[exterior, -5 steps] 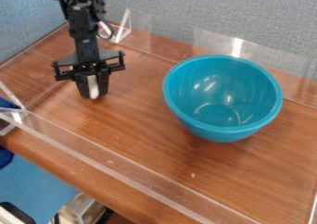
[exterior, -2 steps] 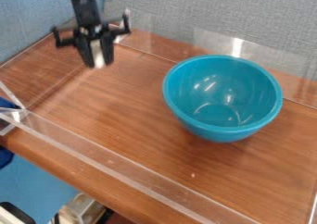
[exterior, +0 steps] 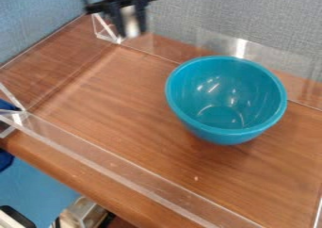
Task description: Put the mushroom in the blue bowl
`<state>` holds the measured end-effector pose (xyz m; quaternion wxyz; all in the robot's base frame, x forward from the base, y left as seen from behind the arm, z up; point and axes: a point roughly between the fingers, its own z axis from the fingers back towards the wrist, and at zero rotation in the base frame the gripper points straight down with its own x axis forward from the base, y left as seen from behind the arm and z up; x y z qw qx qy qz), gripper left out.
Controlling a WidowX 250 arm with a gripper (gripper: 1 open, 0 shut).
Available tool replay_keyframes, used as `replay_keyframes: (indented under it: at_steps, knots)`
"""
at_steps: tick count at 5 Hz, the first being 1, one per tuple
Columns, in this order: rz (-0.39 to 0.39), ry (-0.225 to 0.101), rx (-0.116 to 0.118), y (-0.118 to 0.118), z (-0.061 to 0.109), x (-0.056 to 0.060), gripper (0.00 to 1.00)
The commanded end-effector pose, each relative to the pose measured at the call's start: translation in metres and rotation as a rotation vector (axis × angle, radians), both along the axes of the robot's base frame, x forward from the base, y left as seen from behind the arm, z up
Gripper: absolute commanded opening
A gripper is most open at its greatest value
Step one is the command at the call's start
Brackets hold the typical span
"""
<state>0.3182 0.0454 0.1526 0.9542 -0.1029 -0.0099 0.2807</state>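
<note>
Camera view: the gripper [exterior: 126, 23] is seen high at the back, jaws squeezed together, probably so the mushroom is kept from falling. The mushroom itself cannot be made out. The blue bowl [exterior: 227, 100] is left empty on the table [exterior: 101, 109].

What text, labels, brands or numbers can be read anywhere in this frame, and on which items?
None: no readable text in this view.
Bowl: plain glossy teal, no label or mark.
Gripper: dark and blurred, nothing legible on it.
Table: bare wood grain, no sign or sticker.
Clear wall: no print visible.
</note>
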Motion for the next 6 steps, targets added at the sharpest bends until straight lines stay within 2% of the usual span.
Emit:
replay_keyframes:
  at_steps: [1,2,3,4,5,6]
  knots:
    - [-0.068,-0.070,-0.012,-0.032,0.030,0.011,0.00]
    - [-0.149,-0.056,-0.027,-0.073,0.022,0.024,0.00]
    - [-0.212,-0.045,-0.032,-0.102,0.010,0.028,0.00]
    - [-0.216,-0.039,-0.045,-0.117,-0.001,0.024,0.00]
    - [-0.251,-0.044,-0.049,-0.117,-0.016,0.015,0.00]
    - [-0.293,-0.037,-0.045,-0.118,-0.034,0.010,1.00]
